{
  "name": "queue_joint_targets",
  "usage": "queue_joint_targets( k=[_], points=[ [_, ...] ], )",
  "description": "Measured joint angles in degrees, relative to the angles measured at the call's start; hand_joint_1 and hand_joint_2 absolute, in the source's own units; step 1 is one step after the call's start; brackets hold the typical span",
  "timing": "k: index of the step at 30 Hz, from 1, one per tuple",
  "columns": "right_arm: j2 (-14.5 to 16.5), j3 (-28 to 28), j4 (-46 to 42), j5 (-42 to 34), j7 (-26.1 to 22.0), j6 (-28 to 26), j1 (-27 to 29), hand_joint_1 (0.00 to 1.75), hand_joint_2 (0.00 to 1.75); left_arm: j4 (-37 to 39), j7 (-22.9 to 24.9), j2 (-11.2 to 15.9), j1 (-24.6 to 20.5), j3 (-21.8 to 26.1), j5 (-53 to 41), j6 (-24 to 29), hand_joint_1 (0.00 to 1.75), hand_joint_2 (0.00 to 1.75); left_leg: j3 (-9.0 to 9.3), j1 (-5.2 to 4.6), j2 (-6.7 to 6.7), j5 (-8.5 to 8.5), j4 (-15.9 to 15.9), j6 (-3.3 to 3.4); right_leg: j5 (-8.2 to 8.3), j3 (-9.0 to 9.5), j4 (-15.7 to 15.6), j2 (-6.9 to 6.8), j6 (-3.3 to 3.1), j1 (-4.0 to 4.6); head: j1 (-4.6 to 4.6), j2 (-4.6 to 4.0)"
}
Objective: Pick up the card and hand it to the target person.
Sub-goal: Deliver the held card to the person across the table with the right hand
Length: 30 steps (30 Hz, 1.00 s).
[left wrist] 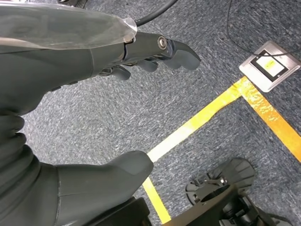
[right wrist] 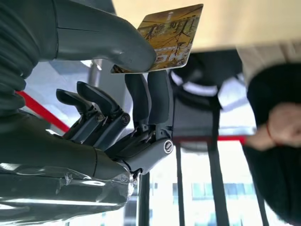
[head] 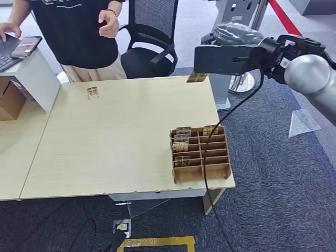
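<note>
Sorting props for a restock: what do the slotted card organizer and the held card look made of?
Organizer: likely corrugated cardboard, matte brown, with interlocking slotted dividers. Card, pinched by the right hand: probably glossy plastic or coated stock, flat and rigid, printed gold-brown.

Wide bare stretch of desk (head: 118, 131) lies open between the right hand (head: 228, 52), raised over the far right corner, and the person (head: 75, 31) at the far left. Cardboard divider tray (head: 200, 152) blocks the near right corner; an office chair (head: 152, 37) stands beyond the far edge.
</note>
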Motion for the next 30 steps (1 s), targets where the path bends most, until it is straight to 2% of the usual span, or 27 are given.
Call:
queue_joint_targets(
  k=[3,7,10,13,18,21,25,30],
  points=[
    [0.6,-2.7,2.8,2.5,-4.5,-12.4,3.2,1.75,1.75,0.0,0.0,-0.2,0.0,-0.2,0.0,0.0,0.0,1.75,-0.01,0.0,-0.05,0.0,0.0,0.0,0.0,0.07,0.0,-0.03,0.0,-0.01,0.01,0.0],
    [3.3,-7.5,7.7,1.3,-8.8,-24.1,8.0,1.75,1.75,0.0,0.4,-0.6,-0.1,-0.8,0.0,0.3,0.0,1.75,-0.03,0.0,-0.07,0.01,0.0,0.01,0.01,0.09,0.0,-0.07,0.01,-0.02,0.0,0.0],
    [7.8,-11.7,14.0,-1.2,-11.4,-32.2,10.8,1.75,1.75,0.0,1.0,-0.8,-0.3,-1.2,0.0,0.5,0.0,1.75,-0.02,-0.02,-0.06,0.02,0.0,-0.01,0.02,0.08,0.0,-0.06,0.0,-0.01,0.01,0.0],
    [13.0,-14.8,20.2,-3.1,-12.2,-38.1,12.1,1.75,1.75,0.0,1.3,-1.1,-0.5,-1.4,0.1,0.8,0.0,1.75,-0.04,-0.02,-0.06,0.07,0.0,-0.06,0.02,0.03,0.1,-0.05,0.0,0.01,0.01,0.0],
    [21.9,-18.6,30.0,-4.6,-11.5,-44.7,12.4,1.75,1.75,0.0,1.3,-1.4,-0.7,-1.6,1.0,2.0,0.0,1.75,-0.03,0.02,-0.04,0.11,-0.1,-0.13,0.01,-0.07,0.2,-0.02,-0.03,0.08,-0.01,0.0],
    [26.0,-20.1,34.7,-4.8,-9.8,-46.8,12.4,1.75,1.75,0.0,1.2,-1.6,-0.8,-1.7,1.4,2.4,0.0,1.75,-0.03,0.04,-0.04,0.12,-0.1,-0.14,0.0,-0.1,0.2,-0.01,-0.04,0.1,-0.01,0.0],
    [29.5,-21.6,39.8,-4.9,-8.0,-47.3,12.4,1.75,1.75,0.0,1.3,-1.7,-0.8,-1.8,1.5,2.3,0.0,1.75,-0.04,0.05,-0.04,0.12,-0.1,-0.15,0.0,-0.11,0.2,-0.02,-0.04,0.1,-0.01,0.0],
    [31.5,-22.7,43.7,-5.1,-7.4,-46.9,12.4,1.75,1.75,0.0,1.5,-1.8,-0.8,-2.3,1.0,1.9,0.0,1.75,-0.05,0.05,-0.05,0.12,0.0,-0.14,0.0,-0.1,0.1,-0.02,-0.04,0.04,-0.01,0.0]
  ],
)
